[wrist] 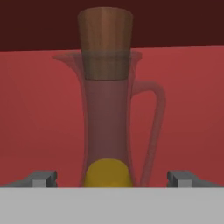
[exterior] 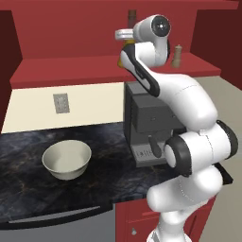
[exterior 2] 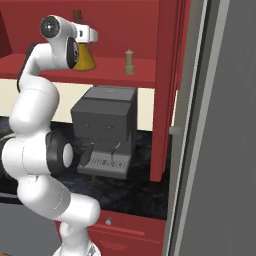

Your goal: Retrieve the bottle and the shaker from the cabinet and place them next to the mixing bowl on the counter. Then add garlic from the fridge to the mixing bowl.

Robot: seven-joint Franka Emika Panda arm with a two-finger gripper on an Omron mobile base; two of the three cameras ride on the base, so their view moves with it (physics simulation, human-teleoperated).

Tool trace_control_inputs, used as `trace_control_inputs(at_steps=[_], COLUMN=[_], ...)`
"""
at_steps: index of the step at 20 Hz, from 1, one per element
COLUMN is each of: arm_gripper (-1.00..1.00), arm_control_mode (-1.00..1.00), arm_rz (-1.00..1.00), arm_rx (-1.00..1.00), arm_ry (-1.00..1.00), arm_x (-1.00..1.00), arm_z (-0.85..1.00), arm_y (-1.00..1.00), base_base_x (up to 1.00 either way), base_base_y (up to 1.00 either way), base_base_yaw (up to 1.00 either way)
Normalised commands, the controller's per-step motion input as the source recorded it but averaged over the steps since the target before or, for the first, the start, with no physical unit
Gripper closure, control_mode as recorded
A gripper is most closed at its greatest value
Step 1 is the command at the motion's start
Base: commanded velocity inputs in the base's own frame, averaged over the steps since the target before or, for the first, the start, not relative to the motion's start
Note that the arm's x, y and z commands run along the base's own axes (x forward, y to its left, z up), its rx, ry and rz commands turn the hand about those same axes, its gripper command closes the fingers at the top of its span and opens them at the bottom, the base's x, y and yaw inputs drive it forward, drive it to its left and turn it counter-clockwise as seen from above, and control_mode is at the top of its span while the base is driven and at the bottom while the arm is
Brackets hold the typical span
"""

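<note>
Your arm reaches up to the red cabinet (exterior: 71,28), its jaws spread fully wide and gripping nothing. In the hand view the two fingertips (wrist: 43,178) stand far apart at either side of the bottle (wrist: 107,113), which rises upright straight ahead: clear neck, thin handle, brown stopper (wrist: 105,41), amber liquid at the base. You cannot tell from that view whether the tips have reached the glass. In the right base view the bottle (exterior 2: 84,59) sits on the cabinet shelf (exterior 2: 145,70), partly behind the wrist, with the shaker (exterior 2: 129,62) upright further right on the same shelf, well apart. Below, the mixing bowl (exterior: 66,159) rests empty on the black table (exterior: 28,146), left of the coffee machine (exterior: 146,123).
</note>
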Motion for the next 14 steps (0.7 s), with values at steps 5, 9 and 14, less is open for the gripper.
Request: trace_control_inputs(at_steps=[5,9,14], arm_gripper=[-1.00,-1.00,-1.00], arm_control_mode=[-1.00,-1.00,-1.00], arm_rz=[0.00,0.00,0.00], arm_rx=[0.00,0.00,0.00], arm_ry=[0.00,0.00,0.00], arm_x=[0.15,0.13,0.25], arm_z=[0.00,0.00,0.00], arm_y=[0.00,0.01,0.03], base_base_x=[0.00,0.00,0.00], base_base_y=[0.00,0.00,0.00], base_base_yaw=[0.00,0.00,0.00])
